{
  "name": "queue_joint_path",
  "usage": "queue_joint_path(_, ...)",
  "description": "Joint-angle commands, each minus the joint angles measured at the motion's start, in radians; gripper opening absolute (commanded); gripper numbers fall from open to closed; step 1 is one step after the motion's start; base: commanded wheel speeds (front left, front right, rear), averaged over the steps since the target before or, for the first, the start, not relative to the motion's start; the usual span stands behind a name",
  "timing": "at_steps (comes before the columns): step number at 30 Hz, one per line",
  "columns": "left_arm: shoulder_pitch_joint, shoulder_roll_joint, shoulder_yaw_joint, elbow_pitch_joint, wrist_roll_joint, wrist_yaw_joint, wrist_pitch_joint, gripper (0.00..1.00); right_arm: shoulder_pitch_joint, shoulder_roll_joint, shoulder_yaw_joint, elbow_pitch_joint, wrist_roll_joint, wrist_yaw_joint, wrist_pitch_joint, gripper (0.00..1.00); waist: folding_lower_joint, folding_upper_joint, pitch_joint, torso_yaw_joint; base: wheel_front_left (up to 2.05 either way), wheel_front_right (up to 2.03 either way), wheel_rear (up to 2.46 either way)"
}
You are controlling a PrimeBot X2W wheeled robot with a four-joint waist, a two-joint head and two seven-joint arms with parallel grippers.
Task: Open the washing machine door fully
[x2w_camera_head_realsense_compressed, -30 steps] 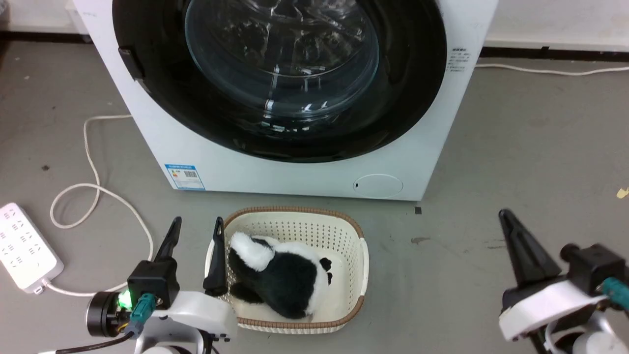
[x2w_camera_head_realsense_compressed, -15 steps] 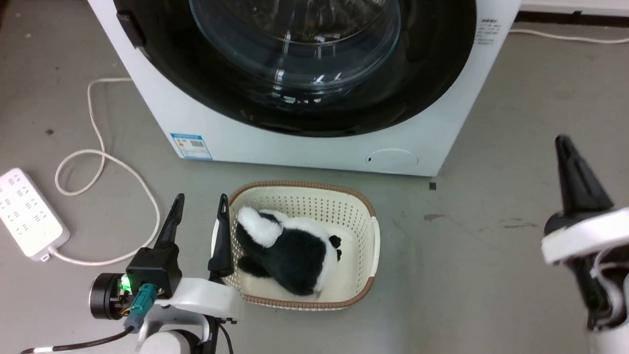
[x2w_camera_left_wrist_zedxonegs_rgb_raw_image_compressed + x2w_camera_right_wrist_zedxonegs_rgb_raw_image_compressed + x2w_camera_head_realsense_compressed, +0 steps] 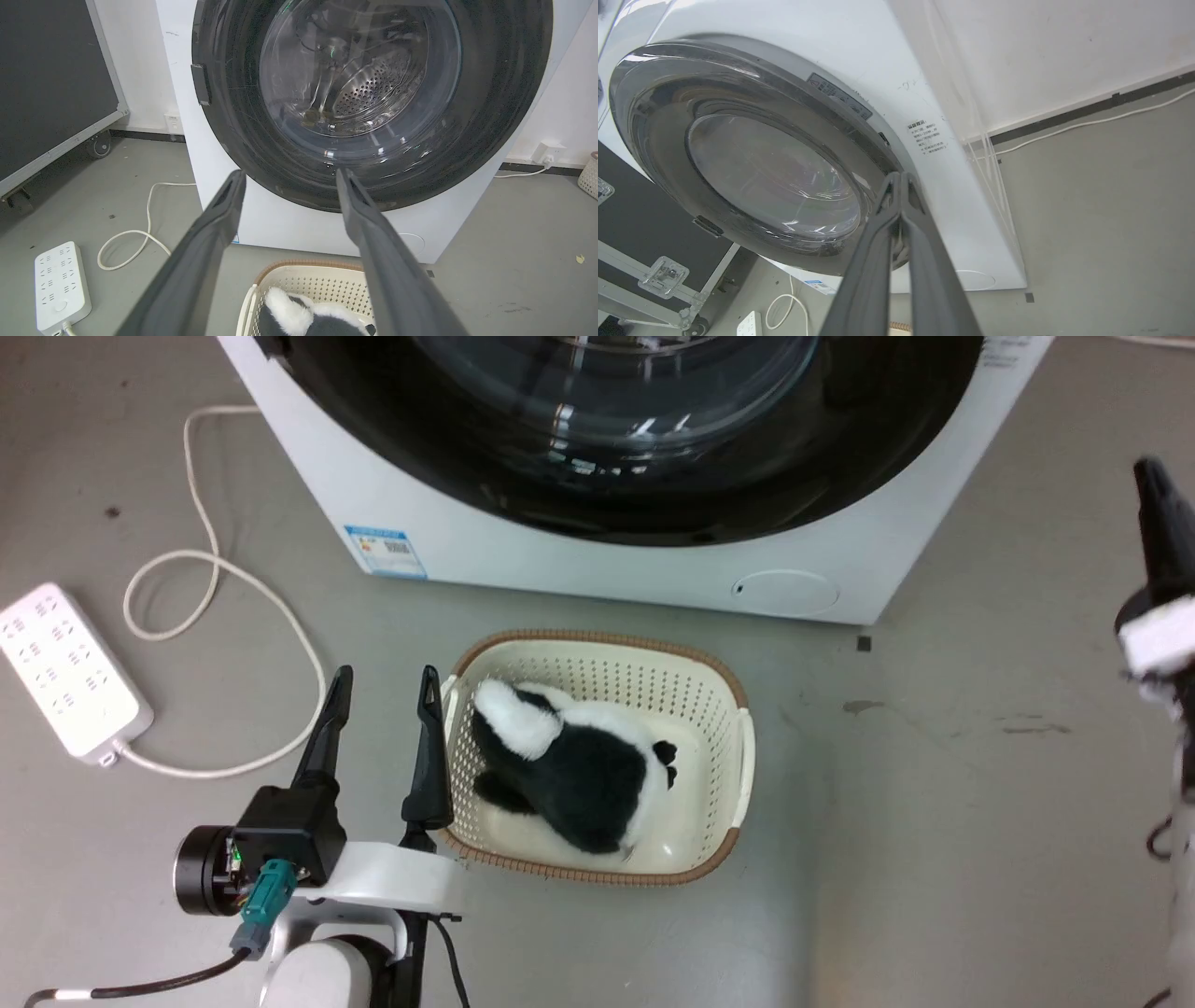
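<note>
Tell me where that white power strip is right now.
In the head view, the white power strip lies on the floor at the far left. It is left of the open left end effector and the basket, in front of the washing machine.

Glossy black washing machine door (image 3: pixel 261 154), glass centre.

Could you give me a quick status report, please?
Left tool open, empty. Right tool shut, empty. Washing machine door closed, untouched. Basket on floor before it.

Grey scuffed floor (image 3: pixel 934 849) (stained in spots) meets white wall (image 3: pixel 1041 46), dark skirting (image 3: pixel 1064 113).
</note>
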Motion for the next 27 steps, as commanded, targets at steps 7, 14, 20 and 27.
queue_joint_path(7,-0.024,0.001,-0.011,-0.016,-0.017,0.017,-0.023,1.0,-0.192,-0.009,-0.06,0.15,0.104,0.0,0.134,0.0,-0.0001,0.0,0.048,0.034,0.0,0.0,0.0)
queue_joint_path(14,-0.037,0.001,-0.028,-0.021,-0.035,0.028,-0.037,1.0,-0.35,-0.051,-0.115,0.325,0.142,0.0,0.252,0.0,-0.0001,0.0,0.079,0.063,0.0,0.0,0.0)
queue_joint_path(20,-0.046,0.001,-0.048,-0.025,-0.049,0.039,-0.05,1.0,-0.481,-0.093,-0.148,0.463,0.159,0.0,0.352,0.0,-0.0001,0.0,0.106,0.086,0.0,0.0,0.0)
queue_joint_path(27,-0.052,0.001,-0.064,-0.034,-0.067,0.052,-0.065,1.0,-0.623,-0.117,-0.183,0.579,0.179,-0.001,0.422,0.0,-0.0001,0.0,0.138,0.113,0.0,0.0,0.0)
